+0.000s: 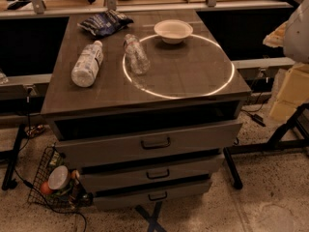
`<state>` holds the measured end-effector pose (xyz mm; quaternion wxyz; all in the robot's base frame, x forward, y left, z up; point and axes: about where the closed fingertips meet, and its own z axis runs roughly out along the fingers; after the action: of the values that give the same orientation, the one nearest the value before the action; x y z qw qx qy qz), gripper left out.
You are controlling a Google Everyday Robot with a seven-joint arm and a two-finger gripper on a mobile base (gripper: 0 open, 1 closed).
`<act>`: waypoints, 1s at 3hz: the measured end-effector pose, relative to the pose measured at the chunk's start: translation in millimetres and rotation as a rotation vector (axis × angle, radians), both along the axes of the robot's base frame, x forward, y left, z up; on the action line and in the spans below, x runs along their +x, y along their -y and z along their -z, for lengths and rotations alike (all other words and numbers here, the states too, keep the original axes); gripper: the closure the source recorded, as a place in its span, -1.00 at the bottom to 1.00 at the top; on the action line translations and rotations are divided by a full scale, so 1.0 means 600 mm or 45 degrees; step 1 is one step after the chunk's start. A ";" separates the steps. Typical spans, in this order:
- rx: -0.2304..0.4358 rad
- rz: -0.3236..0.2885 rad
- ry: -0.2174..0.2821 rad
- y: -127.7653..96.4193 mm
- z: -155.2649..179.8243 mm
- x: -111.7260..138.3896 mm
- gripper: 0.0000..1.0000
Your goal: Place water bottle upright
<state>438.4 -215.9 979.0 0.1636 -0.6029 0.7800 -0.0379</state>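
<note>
While the water bottle (136, 54) lies on its side on the bench (193, 81), near the larger cloudy bottle (88, 64), the end effector is partly in frame at the right edge, open and empty. The approach seems not yet made; the next move calls for grasping the ribbed body and tipping it cap-up.

Single view. Camera sits high, off the front edge of the surface (193, 76), pitched down and forward across it. Mid range: whole top, three drawers (154, 144) and a strip of floor (270, 197) fit in frame. Claw is partly in frame at the right edge.
</note>
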 end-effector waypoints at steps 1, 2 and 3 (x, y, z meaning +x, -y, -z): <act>0.000 0.000 0.000 0.000 0.000 0.000 -1.00; 0.069 0.018 0.018 -0.024 0.010 0.062 -1.00; 0.180 0.032 0.059 -0.077 0.027 0.199 -1.00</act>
<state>557.6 -169.7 963.1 0.2233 -0.5790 0.7842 0.0014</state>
